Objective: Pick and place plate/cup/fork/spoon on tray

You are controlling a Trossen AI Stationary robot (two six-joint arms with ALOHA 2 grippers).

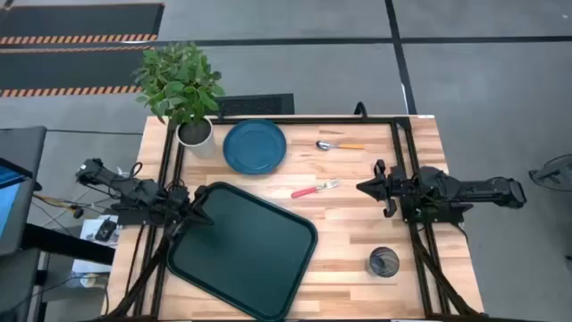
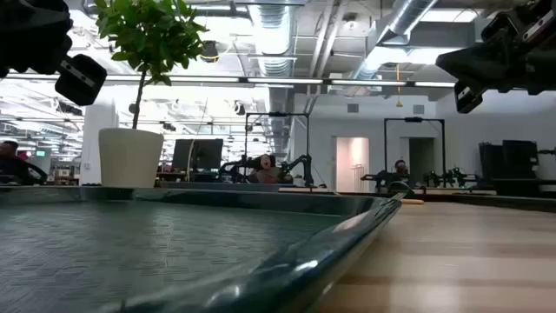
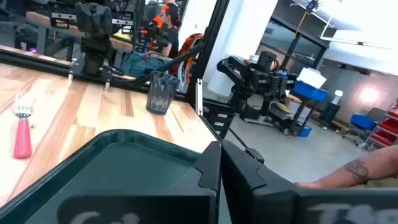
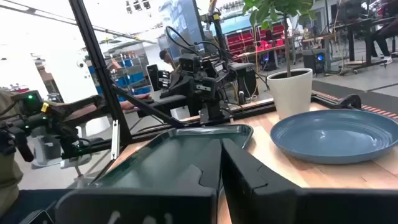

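The cup (image 1: 383, 261) stands nearest on the surface (image 1: 349, 224), right of the empty tray (image 1: 243, 250); both end effectors, left (image 1: 204, 216) and right (image 1: 363, 187), hover closed; farther lie fork (image 1: 315, 189), spoon (image 1: 339, 145) and plate (image 1: 255, 146).

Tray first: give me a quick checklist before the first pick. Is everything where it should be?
1. Tray free of items: ok, nothing lies on it in the high view.
2. Plate reachable: ok, flat on the table beside the white plant pot.
3. Fork and spoon apart: ok, they lie separately between plate and right arm.
4. Cup upright: ok, it stands alone near the table's front right.
5. Left tool ready: ok, shut, holding nothing, over the tray's left corner.
6. Right tool ready: ok, shut, holding nothing, just right of the fork.
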